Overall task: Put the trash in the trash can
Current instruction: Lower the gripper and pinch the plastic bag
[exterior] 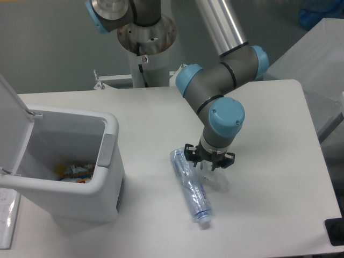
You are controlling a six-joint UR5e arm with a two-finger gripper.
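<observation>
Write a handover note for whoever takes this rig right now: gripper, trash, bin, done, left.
Gripper: low over the crumpled wrapper, beside the bottle's upper end; open or shut can't be told.
Squashed bottle: flat on the table, cap toward the camera, right of the bin.
Trash can: lid open, some colourful litter already inside.
Done: neither piece binned.
Left: pick up wrapper and bottle, drop both in the can.

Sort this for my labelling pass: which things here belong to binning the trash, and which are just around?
Job:
- squashed bottle
- crumpled wrapper, under the gripper
- trash can, lid open

Just around:
- litter already in the can
- table
- arm's pedestal
</observation>
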